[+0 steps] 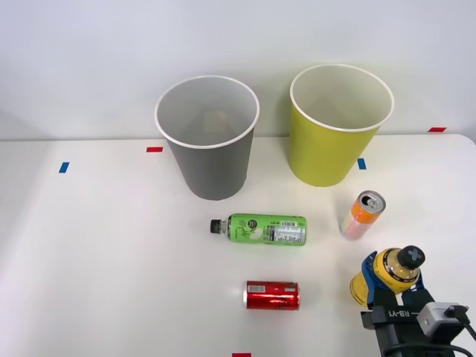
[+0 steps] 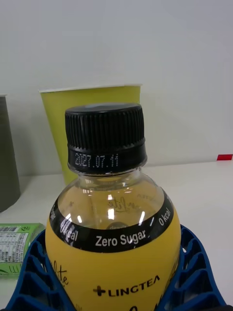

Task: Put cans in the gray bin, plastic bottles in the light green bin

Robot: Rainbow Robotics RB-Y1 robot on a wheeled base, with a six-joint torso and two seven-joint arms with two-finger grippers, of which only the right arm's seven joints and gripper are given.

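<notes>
Looking at the front view first, we see the right pincer (image 1: 387,286) at the near right of the worktop (image 1: 111,260), its blue fingers closed around the yellow bottle (image 1: 393,272), which stands upright, black cap up. We judge the next move is a carry to the light green bin (image 1: 338,126), which lies straight ahead of the pincer at the far side, well apart. The orange-and-pink can (image 1: 362,215) sits between the pincer and that bin, upright, silver top showing; we think a low carry could clip it, so lift is needed before crossing. The gray bin (image 1: 210,137) stands to the left of the green one, apart from it. The green bottle (image 1: 264,229) lies on its side mid-worktop, long axis left-right, cap to the left. The red can (image 1: 272,295) lies on its side nearer us, same axis.

Moving to the right wrist view, we see the yellow bottle (image 2: 114,228) close up, with ribbed blue fingers (image 2: 34,272) pressing both flanks, so a firm hold on it. The light green bin (image 2: 87,121) rises right behind the cap. The gray bin (image 2: 7,155) edge and the green bottle (image 2: 17,243) show at one side.
</notes>
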